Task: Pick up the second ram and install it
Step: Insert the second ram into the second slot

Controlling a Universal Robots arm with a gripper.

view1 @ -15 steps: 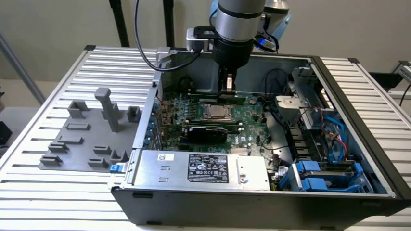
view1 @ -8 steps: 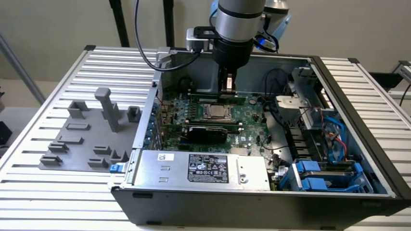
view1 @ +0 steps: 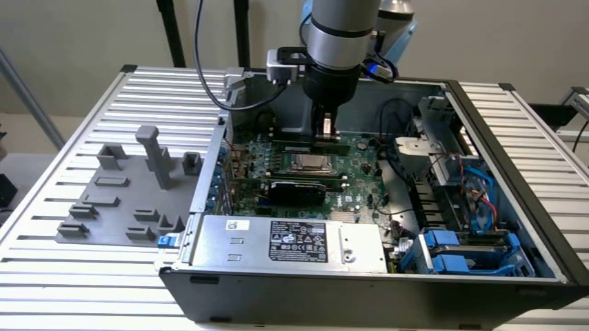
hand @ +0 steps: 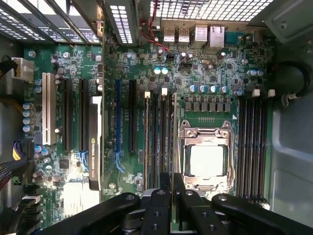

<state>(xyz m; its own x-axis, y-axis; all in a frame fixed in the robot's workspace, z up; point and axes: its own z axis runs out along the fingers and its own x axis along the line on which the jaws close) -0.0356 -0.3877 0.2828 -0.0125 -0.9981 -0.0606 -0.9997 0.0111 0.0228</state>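
Your black two-finger gripper point(hand: 172, 188) is clamped on the slim dark-green circuit-board RAM stick point(hand: 172, 142) – light, stiff, fragile – held by its top edge over the black motherboard memory slots point(hand: 157, 139).

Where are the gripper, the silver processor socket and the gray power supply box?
gripper point(hand: 172, 188), wrist view, between its fingertips.
processor socket point(hand: 206, 160), wrist view, its shiny middle plate.
power supply box point(view1: 285, 240), exterior view, its labelled top.

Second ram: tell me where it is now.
Exterior view: the second ram is in the gripper, inside the case, beside the CPU socket.
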